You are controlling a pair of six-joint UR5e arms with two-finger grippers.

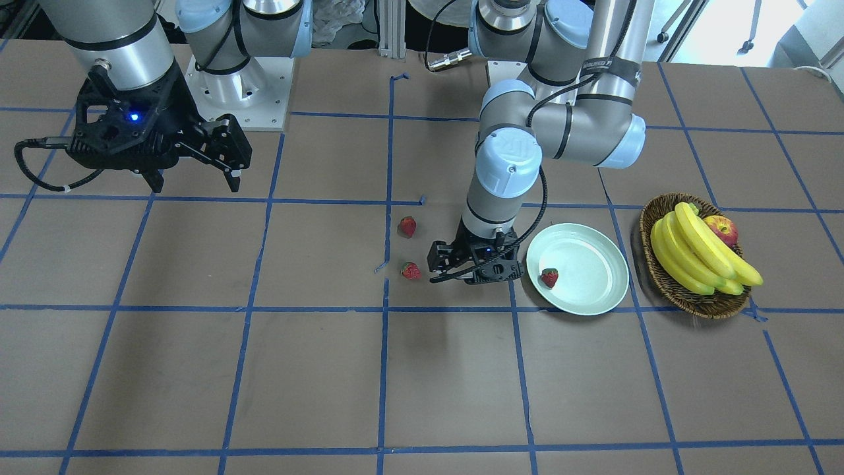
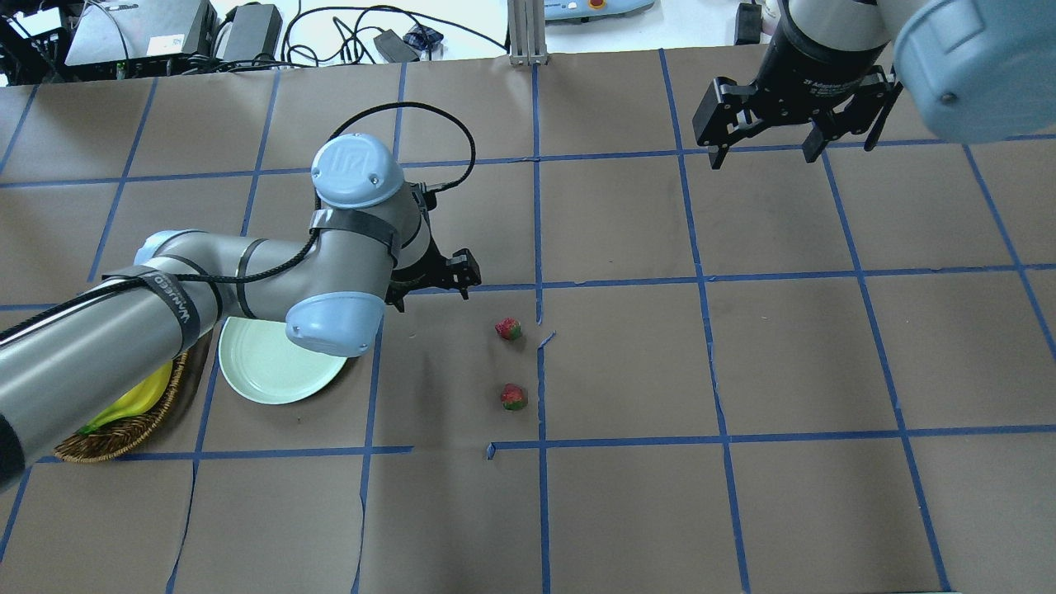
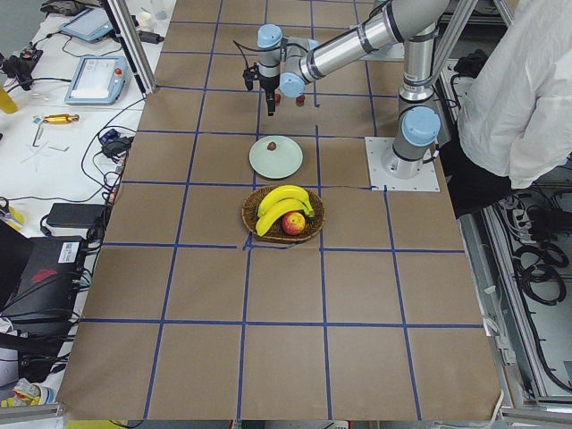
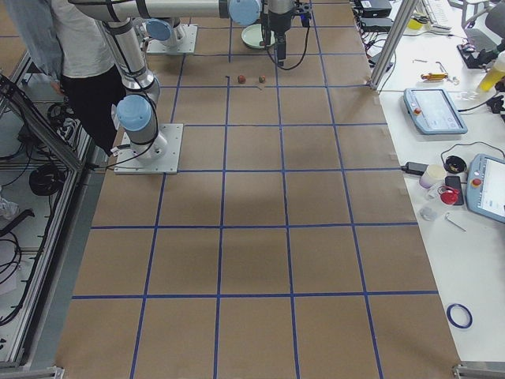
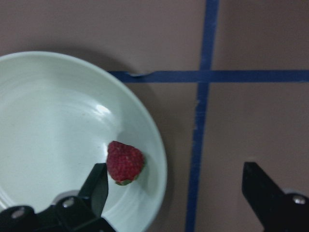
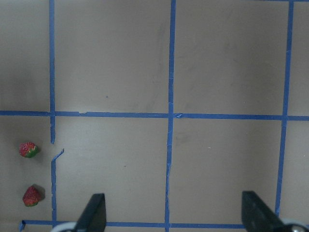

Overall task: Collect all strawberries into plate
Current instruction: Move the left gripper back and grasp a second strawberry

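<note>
One strawberry (image 1: 549,277) lies in the pale green plate (image 1: 587,264), near its rim, and shows close up in the left wrist view (image 5: 124,162). Two more strawberries (image 1: 407,226) (image 1: 411,270) lie on the brown table beside the centre tape line, also in the overhead view (image 2: 508,329) (image 2: 513,397). My left gripper (image 1: 455,264) is open and empty, low over the table between the plate and these two berries, with its fingers (image 5: 99,188) wide apart. My right gripper (image 1: 194,175) is open and empty, high over the far side of the table.
A brown wicker basket (image 1: 699,305) holding bananas (image 1: 699,251) and an apple (image 1: 722,229) stands just beyond the plate. My left arm's elbow hides part of the plate in the overhead view (image 2: 272,367). A person (image 3: 527,89) stands by the robot base.
</note>
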